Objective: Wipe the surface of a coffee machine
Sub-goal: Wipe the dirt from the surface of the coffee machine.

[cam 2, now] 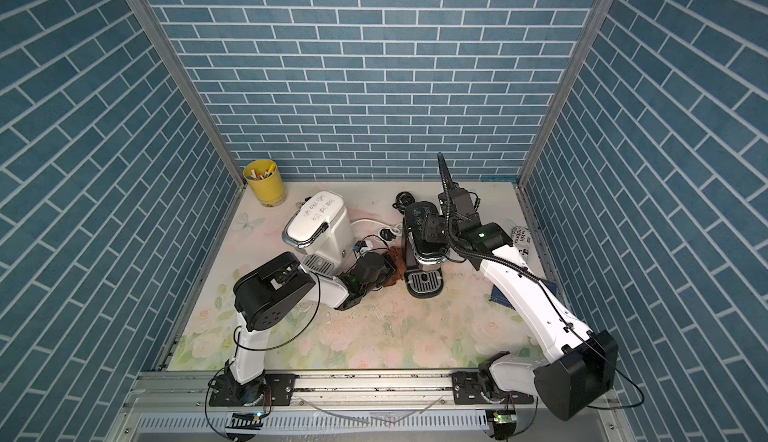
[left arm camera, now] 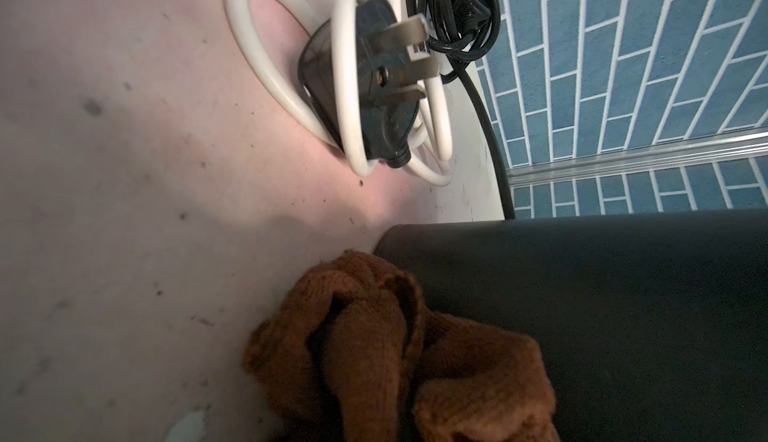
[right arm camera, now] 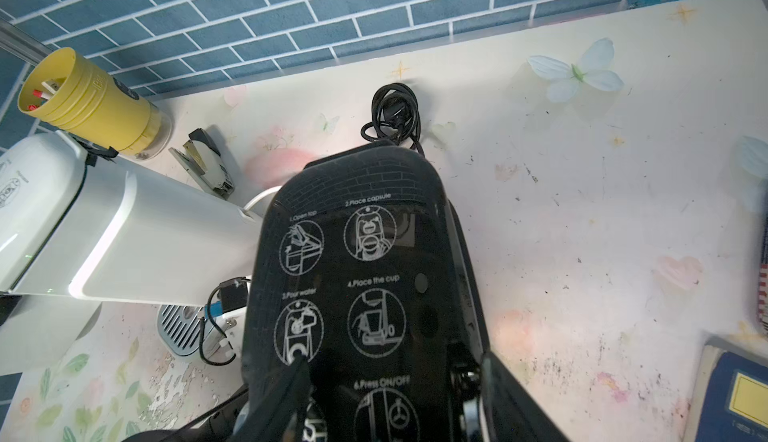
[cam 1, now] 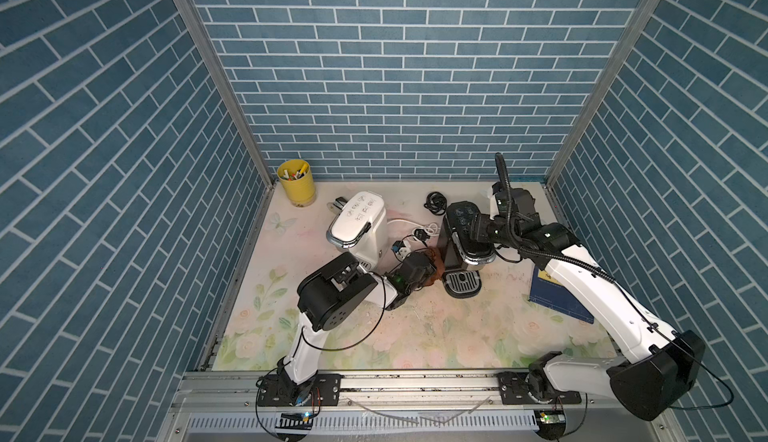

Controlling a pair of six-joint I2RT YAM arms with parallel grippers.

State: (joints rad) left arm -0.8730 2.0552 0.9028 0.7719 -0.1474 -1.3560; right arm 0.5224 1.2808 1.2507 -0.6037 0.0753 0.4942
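Pressing brown cloth (left arm camera: 374, 344) to black coffee machine (cam 1: 459, 217).
My left tool (cam 1: 428, 269) clamps it; right tool (right arm camera: 399, 375) straddles the lid, grip unclear.

The table (cam 1: 436, 336) is being shared by the left coffee machine (cam 1: 357, 220) and, to its right, the right coffee machine (cam 1: 461, 228). The far left corner is being occupied by a cup (cam 1: 297, 186), with a stapler (cam 1: 337, 205) between it and the left coffee machine. A coiled cord (cam 1: 434, 202) is being supported just behind the right coffee machine, and a plug (cam 1: 420, 234) between the two machines. A cloth (left arm camera: 374, 336) is being held against the right coffee machine's left side by the left gripper (cam 1: 428, 271), while the right gripper (right arm camera: 395, 371) is being held over its top. A book (cam 1: 550, 301) is being overlapped by the right arm (cam 1: 582, 286) near the table's right edge.
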